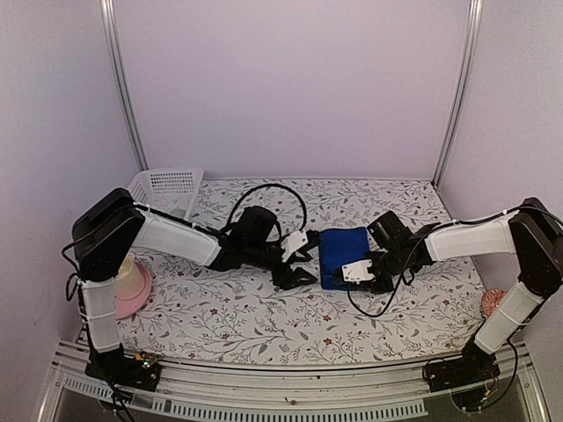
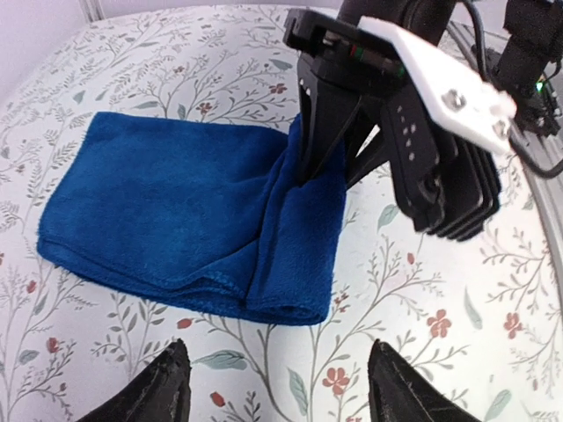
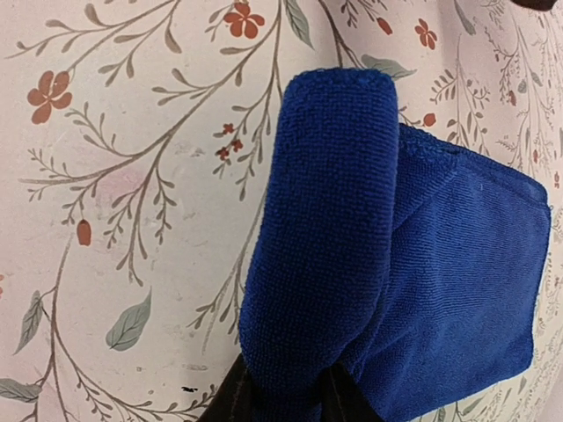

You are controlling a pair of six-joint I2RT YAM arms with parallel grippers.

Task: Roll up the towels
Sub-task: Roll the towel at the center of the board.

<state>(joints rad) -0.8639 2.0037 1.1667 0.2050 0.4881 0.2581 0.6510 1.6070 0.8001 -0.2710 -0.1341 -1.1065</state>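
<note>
One blue towel (image 1: 341,248) lies folded on the flowered table (image 1: 246,316), between the two arms. Its near-right edge is turned up into a thick roll (image 3: 325,220). My right gripper (image 3: 286,400) is shut on the end of that roll, and the towel hides its fingertips. From the left wrist view the right gripper (image 2: 310,167) pinches the raised fold of the blue towel (image 2: 167,211). My left gripper (image 2: 277,387) stands open just off the towel's left edge, nothing between its fingers. Seen from above, the left gripper (image 1: 297,264) sits beside the towel's left side.
A white perforated basket (image 1: 167,187) stands at the back left. A pink dish (image 1: 132,290) with a pale object on it sits by the left arm's base. A small pinkish item (image 1: 493,301) lies at the right edge. Cables loop over the table's middle.
</note>
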